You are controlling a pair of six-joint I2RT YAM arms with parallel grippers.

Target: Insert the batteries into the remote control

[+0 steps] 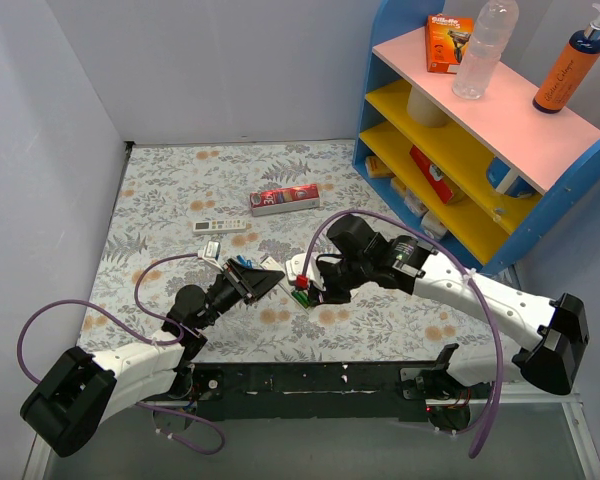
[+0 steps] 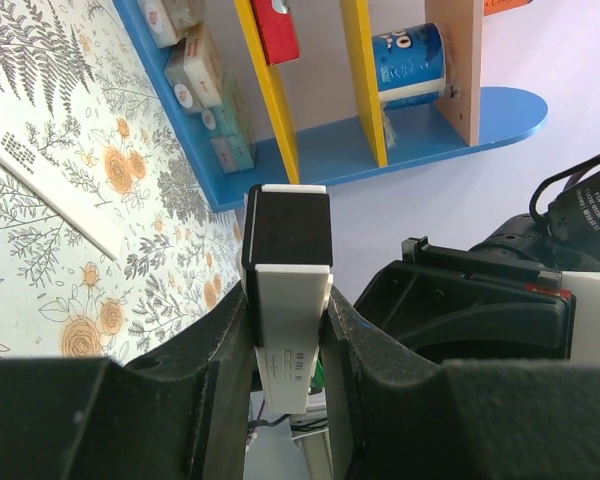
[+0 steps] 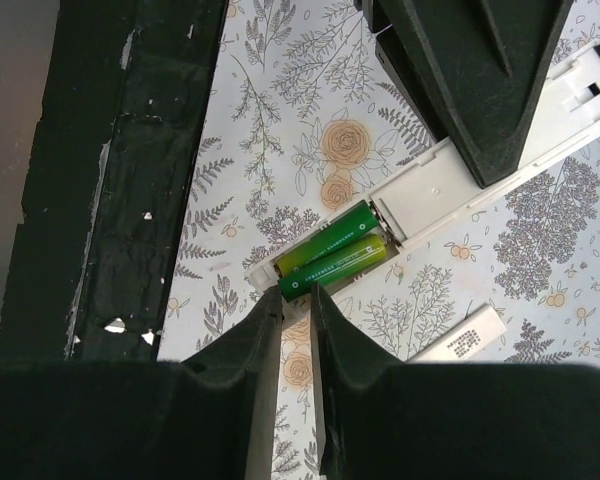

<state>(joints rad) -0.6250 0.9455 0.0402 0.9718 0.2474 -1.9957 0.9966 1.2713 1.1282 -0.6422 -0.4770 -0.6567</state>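
With the left gripper (image 2: 290,330) clamping the remote control (image 3: 450,190), we have both batteries (image 3: 335,250) bedded; the right gripper (image 3: 298,300), barely parted and empty, should next press them flush.

On the pink top board of the shelf (image 1: 510,120), the orange razor pack (image 1: 447,42) at the far end carries the Gillette name in white. The orange pump bottle (image 1: 568,72) at the near end of that board bears dark cursive lettering too small to read. A blue can (image 2: 408,62) lying inside the shelf shows white figures resembling "00". The red carton (image 1: 285,199) left of the shelf bears large white characters; the green batteries (image 3: 335,250) carry print too fine to read.
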